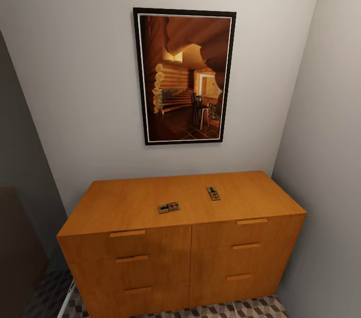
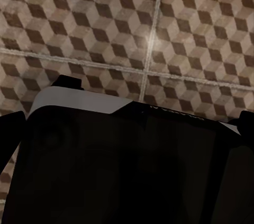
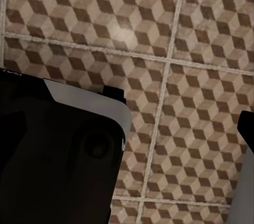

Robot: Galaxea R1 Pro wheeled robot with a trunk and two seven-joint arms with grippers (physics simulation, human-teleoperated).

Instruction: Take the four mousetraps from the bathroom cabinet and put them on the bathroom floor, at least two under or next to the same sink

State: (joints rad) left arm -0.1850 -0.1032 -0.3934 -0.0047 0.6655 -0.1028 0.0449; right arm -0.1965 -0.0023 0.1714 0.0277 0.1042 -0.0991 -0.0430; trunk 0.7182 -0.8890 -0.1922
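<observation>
Two mousetraps lie on top of the cabinet [image 1: 150,203], a wide orange-brown dresser with six drawers against the back wall. One mousetrap [image 1: 169,207] is near the middle of the top; the other mousetrap [image 1: 213,193] lies to its right and further back. The bathroom floor [image 1: 250,308], tiled in brown and beige cubes, shows in front of the cabinet. In the left wrist view my left gripper [image 2: 156,98] hangs over floor tiles, its dark fingertips wide apart and holding nothing. My right gripper [image 3: 180,107] hangs likewise, open over the tiles.
A framed picture [image 1: 184,76] of a log interior hangs on the wall above the cabinet. Walls close in on both sides, forming a narrow alcove. A dark body with a white edge [image 2: 106,102] lies under both wrist cameras.
</observation>
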